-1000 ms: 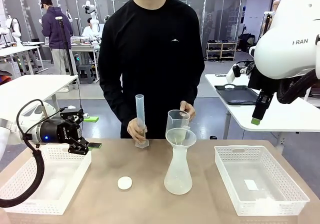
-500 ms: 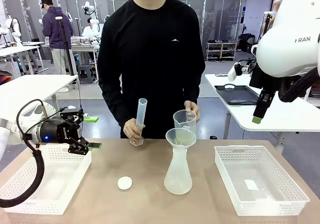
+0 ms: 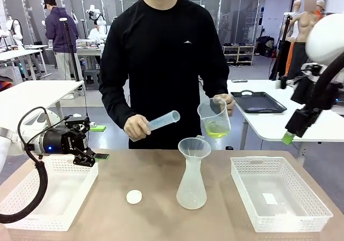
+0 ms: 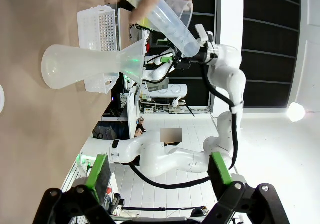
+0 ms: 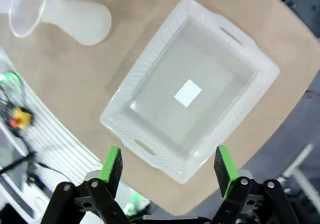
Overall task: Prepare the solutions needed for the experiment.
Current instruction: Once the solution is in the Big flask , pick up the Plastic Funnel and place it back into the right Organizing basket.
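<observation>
Across the table, a person tilts a clear beaker (image 3: 213, 117) in one hand; a shallow layer of yellow-green solution (image 3: 216, 129) pools in it. The other hand holds a graduated cylinder (image 3: 162, 121) almost level, also seen from the left wrist (image 4: 170, 26). Below them stands a translucent flask (image 3: 192, 184) with a flared mouth. My left gripper (image 3: 94, 158) hovers open over the left basket (image 3: 32, 219), its green pads (image 4: 97, 171) wide apart. My right gripper (image 3: 290, 137) hangs open, high above the right basket (image 3: 317, 208), with nothing between its fingers (image 5: 112, 164).
A white round cap (image 3: 134, 197) lies on the tan table left of the flask (image 5: 75, 19). The right basket (image 5: 145, 144) holds one small white square (image 5: 188, 93). A black tray (image 3: 258, 102) sits on a table behind.
The person lifted the beaker and tipped it, and swung the cylinder from upright to nearly level. My right arm moved right and down. The left arm stayed still.
</observation>
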`<state>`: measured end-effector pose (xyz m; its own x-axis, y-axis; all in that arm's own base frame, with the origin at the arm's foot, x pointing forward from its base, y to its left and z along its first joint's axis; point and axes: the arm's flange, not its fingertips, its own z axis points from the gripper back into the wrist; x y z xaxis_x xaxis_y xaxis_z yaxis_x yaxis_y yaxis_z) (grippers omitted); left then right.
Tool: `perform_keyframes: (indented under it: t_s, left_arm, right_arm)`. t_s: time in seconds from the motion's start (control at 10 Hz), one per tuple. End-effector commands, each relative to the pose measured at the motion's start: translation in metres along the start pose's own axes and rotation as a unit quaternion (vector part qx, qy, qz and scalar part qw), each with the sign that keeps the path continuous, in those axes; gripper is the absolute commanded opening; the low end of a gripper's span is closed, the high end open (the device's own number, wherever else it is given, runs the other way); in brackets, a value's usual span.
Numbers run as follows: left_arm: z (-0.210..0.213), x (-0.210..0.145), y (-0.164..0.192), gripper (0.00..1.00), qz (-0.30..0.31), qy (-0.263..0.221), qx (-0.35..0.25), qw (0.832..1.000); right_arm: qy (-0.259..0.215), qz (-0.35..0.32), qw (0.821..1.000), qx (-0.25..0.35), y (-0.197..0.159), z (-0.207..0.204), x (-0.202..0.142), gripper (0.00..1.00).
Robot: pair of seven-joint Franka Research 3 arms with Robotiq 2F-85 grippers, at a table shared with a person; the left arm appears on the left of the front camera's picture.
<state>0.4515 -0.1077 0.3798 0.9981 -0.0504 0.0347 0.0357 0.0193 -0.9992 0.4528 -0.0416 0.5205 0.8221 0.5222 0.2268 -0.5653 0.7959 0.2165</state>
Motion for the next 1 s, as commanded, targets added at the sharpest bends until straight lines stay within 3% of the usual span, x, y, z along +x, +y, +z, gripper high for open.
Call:
perform_keyframes:
  t_s: [0.0, 0.2, 0.4, 0.5, 0.7, 0.9]
  left_arm:
    - [0.0, 0.0, -0.002, 1.0, 0.003, 0.003, -0.003, 1.0]
    - [0.0, 0.0, -0.002, 1.0, 0.003, 0.003, -0.003, 1.0]
    - [0.0, 0.0, -0.002, 1.0, 0.003, 0.003, -0.003, 1.0]
    - [0.0, 0.0, -0.002, 1.0, 0.003, 0.003, -0.003, 1.0]
    - [0.0, 0.0, -0.002, 1.0, 0.003, 0.003, -0.003, 1.0]
    - [0.0, 0.0, -0.002, 1.0, 0.003, 0.003, -0.003, 1.0]
  right_arm:
    - [-0.066, -0.101, 0.986, 0.111, -0.033, -0.006, -0.015, 0.92]
    - [-0.108, -0.169, 0.952, 0.231, -0.058, -0.03, -0.038, 0.92]
    - [-0.146, -0.213, 0.914, 0.314, -0.068, -0.055, -0.055, 0.92]
    - [-0.166, -0.228, 0.886, 0.368, -0.067, -0.07, -0.063, 0.92]
    - [-0.192, -0.271, 0.854, 0.401, -0.069, -0.086, -0.073, 0.92]
    - [-0.199, -0.293, 0.837, 0.416, -0.066, -0.097, -0.086, 0.92]
